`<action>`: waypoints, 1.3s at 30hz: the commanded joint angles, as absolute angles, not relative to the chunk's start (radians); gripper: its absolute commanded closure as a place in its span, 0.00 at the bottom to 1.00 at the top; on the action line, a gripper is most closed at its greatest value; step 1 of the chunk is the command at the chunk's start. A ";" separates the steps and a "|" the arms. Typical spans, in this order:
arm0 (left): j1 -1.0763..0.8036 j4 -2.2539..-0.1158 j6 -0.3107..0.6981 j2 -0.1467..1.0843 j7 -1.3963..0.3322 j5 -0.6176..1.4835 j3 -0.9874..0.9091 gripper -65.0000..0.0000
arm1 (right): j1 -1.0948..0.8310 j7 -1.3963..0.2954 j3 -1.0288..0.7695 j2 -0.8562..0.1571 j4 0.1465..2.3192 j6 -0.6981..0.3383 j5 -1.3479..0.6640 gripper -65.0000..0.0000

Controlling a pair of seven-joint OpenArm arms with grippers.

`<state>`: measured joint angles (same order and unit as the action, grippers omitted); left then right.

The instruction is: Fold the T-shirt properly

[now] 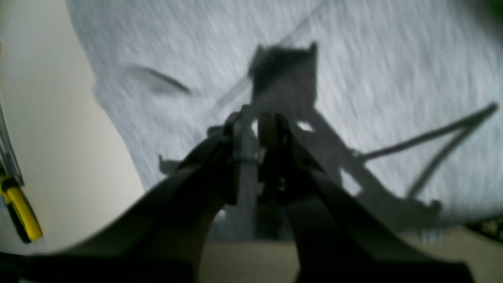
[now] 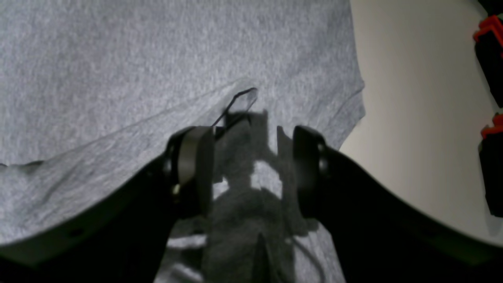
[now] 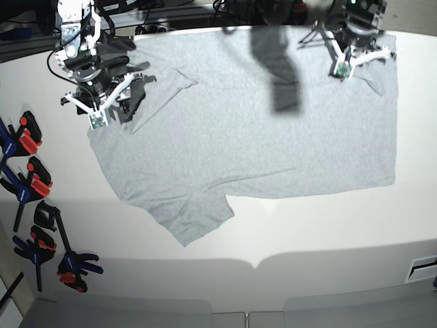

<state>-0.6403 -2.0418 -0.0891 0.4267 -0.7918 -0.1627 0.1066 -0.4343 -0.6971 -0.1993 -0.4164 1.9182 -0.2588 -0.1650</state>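
White table (image 3: pixel 328 225); T-shirt (image 3: pixel 273 137) spread flat; both tools hover above far corners.

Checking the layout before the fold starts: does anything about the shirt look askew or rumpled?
Yes. The T-shirt lies flat but turned sideways, and the sleeve nearest the table's front edge is creased and sticks out at an angle. No tears or stains show.
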 commanded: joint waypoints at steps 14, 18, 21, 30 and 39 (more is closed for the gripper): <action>-0.546 -2.035 -0.096 0.432 -1.009 -0.331 0.104 0.90 | -0.430 -0.674 -0.207 -0.429 1.940 -0.254 -0.168 0.53; -0.546 -2.038 -0.093 0.433 -1.064 -0.231 0.104 0.90 | -0.429 -0.672 -0.207 -0.429 1.940 -0.254 -0.168 0.53; -0.546 -2.036 -0.067 0.433 -0.986 -0.125 0.104 0.90 | -0.429 -0.670 -0.207 -0.429 1.940 -0.254 -0.168 0.53; -0.487 -1.931 -0.059 0.433 -0.921 -0.131 0.104 0.90 | -0.429 -0.678 -0.207 -0.429 1.940 -0.254 -0.168 0.53; -0.316 -1.918 -0.059 0.433 -0.919 -0.130 0.104 0.90 | -0.429 -0.674 -0.207 -0.429 1.940 -0.254 -0.168 0.53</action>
<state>-0.3202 -1.9026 -0.0521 0.4240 -0.9329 -0.1188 0.1066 -0.4343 -0.6968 -0.1993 -0.4164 1.9190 -0.2588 -0.1650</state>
